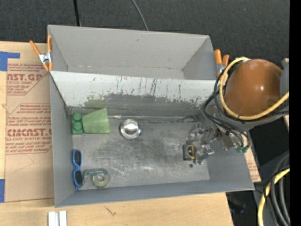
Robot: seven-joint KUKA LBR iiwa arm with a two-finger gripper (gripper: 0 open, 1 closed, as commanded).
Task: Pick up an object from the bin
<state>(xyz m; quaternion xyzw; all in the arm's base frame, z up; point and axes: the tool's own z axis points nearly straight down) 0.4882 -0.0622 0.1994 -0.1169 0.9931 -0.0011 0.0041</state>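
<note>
My gripper (195,150) is low over the bin floor at the right side, with a small dark square piece with a yellowish ring at its fingers. The next nearest loose thing is a shiny silver round cap-like piece (130,128), lying well to the left of the gripper near the back wall. A pale green bottle with a darker green cap (92,122) lies on its side further left, against the back left corner.
A pair of blue toy glasses (76,167) lies along the left wall. Beside it, at the front left, sits a greenish tape roll (99,178). The arm with its orange dome and cables hangs over the bin's right rim.
</note>
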